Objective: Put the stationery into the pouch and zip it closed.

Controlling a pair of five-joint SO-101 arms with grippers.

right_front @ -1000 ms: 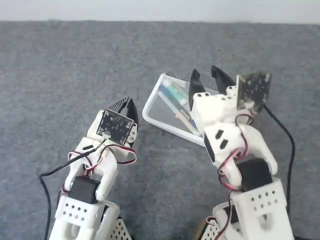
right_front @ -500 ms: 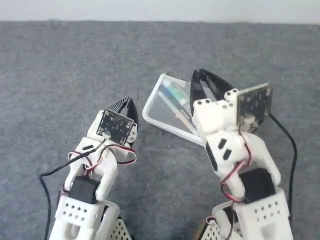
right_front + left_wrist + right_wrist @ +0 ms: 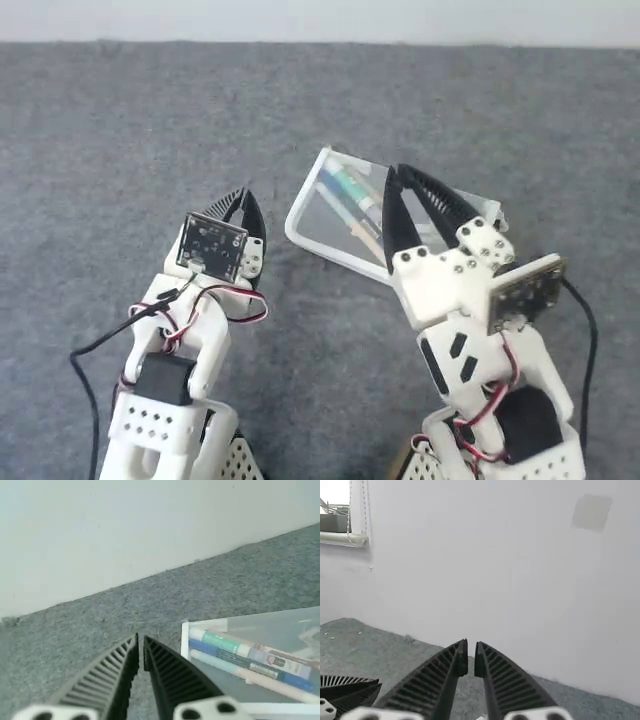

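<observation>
A clear pouch point(image 3: 303, 206) with a white rim lies on the grey mat between the two arms, with several pens point(image 3: 349, 190) inside it. In the left wrist view the pouch point(image 3: 280, 622) and its pens point(image 3: 235, 652) lie just beside my left gripper point(image 3: 140, 639), which is shut on nothing. From above, the left gripper point(image 3: 246, 190) sits a short way left of the pouch. My right gripper point(image 3: 397, 172) is shut and empty, raised over the pouch's right part and hiding it. In its own wrist view the right gripper point(image 3: 471, 644) points up at the wall.
Grey felt mat point(image 3: 150, 120) covers the table up to a white wall point(image 3: 320, 18) at the back. Black cables point(image 3: 90, 350) trail beside both arm bases. The other arm's fingers point(image 3: 345, 687) show low in the right wrist view.
The right gripper went from open to shut, and its arm pulled back and tilted upward above the pouch. The left arm shifted slightly left.
</observation>
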